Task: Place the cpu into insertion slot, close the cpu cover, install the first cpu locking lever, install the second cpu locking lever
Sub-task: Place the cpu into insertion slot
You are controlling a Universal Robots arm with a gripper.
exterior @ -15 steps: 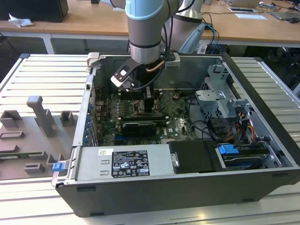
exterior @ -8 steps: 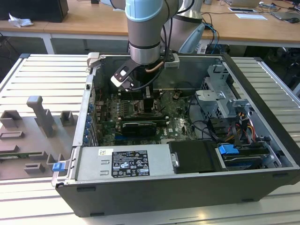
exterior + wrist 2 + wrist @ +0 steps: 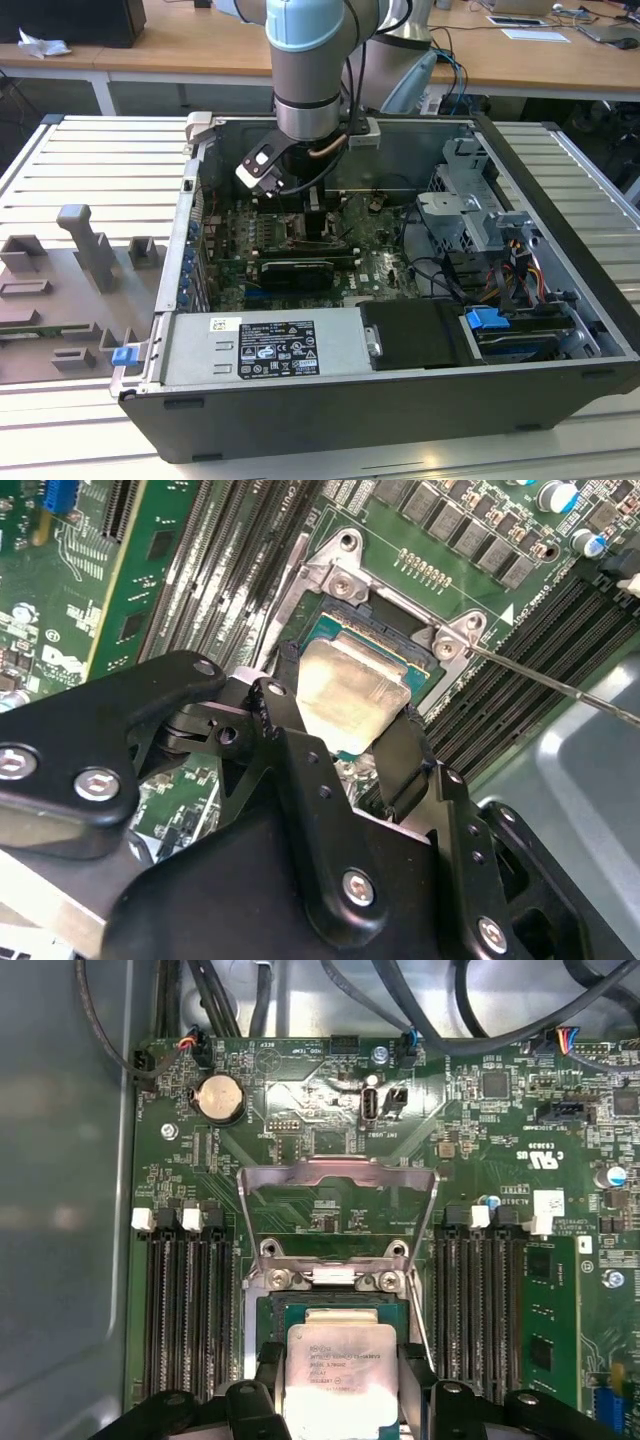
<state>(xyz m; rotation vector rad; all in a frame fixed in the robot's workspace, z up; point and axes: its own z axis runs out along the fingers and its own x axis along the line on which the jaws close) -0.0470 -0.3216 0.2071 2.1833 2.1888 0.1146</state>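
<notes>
Tabletop [image 3: 80, 160]: grey and slatted; it carries the computer case you are working in.
Computer case [image 3: 400, 400]: dark, with its side open towards the exterior view.
Arm [image 3: 310, 60]: it reaches down into the case, over the board.
Circuit board [image 3: 300, 1100]: green, lining the case floor, with long black memory slots [image 3: 185, 1310] on either side of the socket.
Pincer [image 3: 345, 712]: clenched on the cpu, with one black finger on each of two opposite edges.
Cpu cover [image 3: 340, 1171]: your silver frame stands swung up on its hinge, clear of the socket.
Insertion slot [image 3: 392, 630]: uncovered, and its dark frame shows past the chip.
Cpu [image 3: 345, 685]: silver face up, right over the insertion slot. You cannot tell whether it is fully seated.
</notes>
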